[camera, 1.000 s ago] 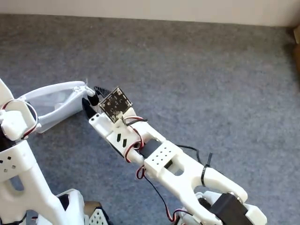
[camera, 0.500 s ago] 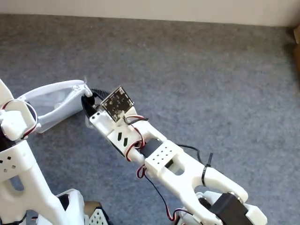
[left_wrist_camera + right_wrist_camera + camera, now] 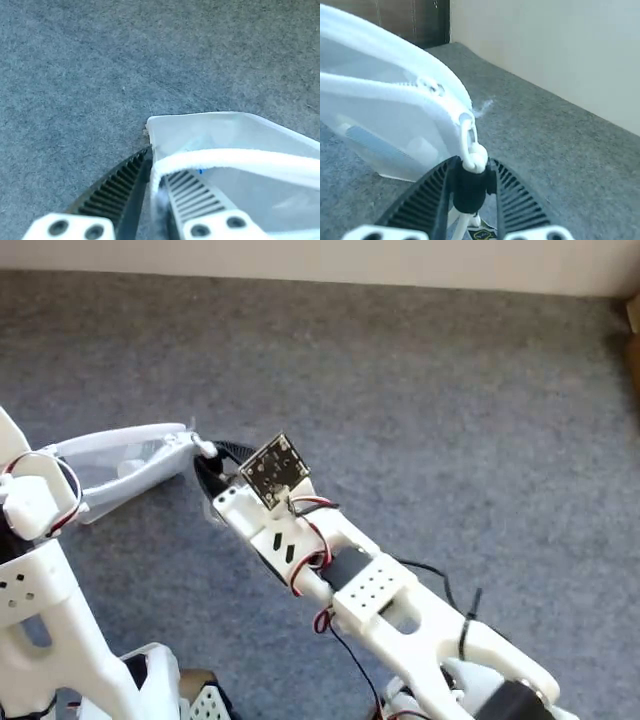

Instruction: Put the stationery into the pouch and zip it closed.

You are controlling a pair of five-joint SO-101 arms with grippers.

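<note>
Pinching the pouch (image 3: pixel 395 115) zip pull (image 3: pixel 475 156), apparently: right gripper (image 3: pixel 471 169).

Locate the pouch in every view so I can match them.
High view: pouch at left, between the two arms.
Left wrist view: pouch edge pinched in the left end effector.
Right wrist view: pouch just beyond the right end effector, which grips its zip pull.
Shared landmark: the grey carpet.

The pouch (image 3: pixel 120 462) is white, translucent and soft-walled. It lies long and narrow on its side, with its zip edge uppermost. Its far end is pinched in the left gripper (image 3: pixel 155 170). Its black zipper pull (image 3: pixel 470 186), on a white cord loop, is clamped in the right gripper (image 3: pixel 471 172). Pale stationery (image 3: pixel 370 142) shows faintly through the wall.
</note>
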